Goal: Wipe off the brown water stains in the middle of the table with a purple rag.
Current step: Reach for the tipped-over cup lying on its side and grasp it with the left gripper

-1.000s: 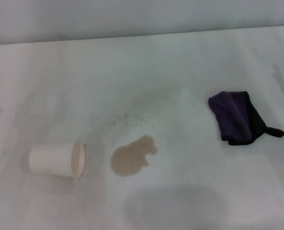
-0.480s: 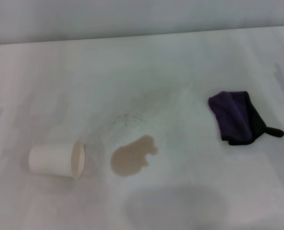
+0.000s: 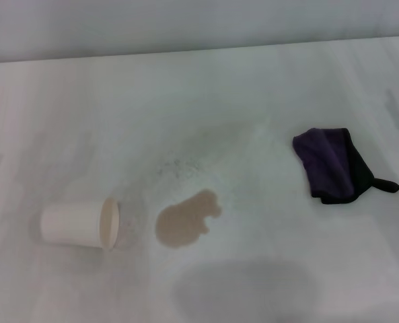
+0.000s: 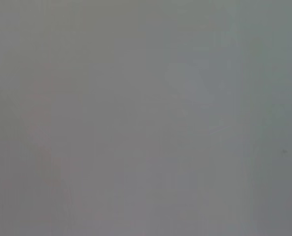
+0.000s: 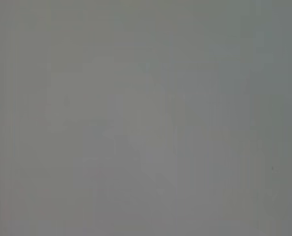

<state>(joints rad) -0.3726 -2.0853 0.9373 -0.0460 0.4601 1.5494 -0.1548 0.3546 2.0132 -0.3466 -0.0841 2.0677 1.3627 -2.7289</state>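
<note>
The brown water stain [image 3: 186,221] is a tan blob lying flat in the middle of the white table [image 3: 253,94] in the head view. The purple rag [image 3: 330,164], dark purple with black edging and a short black tab, lies crumpled to the right of the stain, well apart from it. Neither gripper shows in the head view. Both wrist views show only plain grey surface, with no fingers and no task objects.
A white paper cup [image 3: 78,223] lies on its side just left of the stain, its mouth facing the stain. Faint grey speckles [image 3: 179,165] mark the table behind the stain. The table's far edge [image 3: 199,50] runs across the back.
</note>
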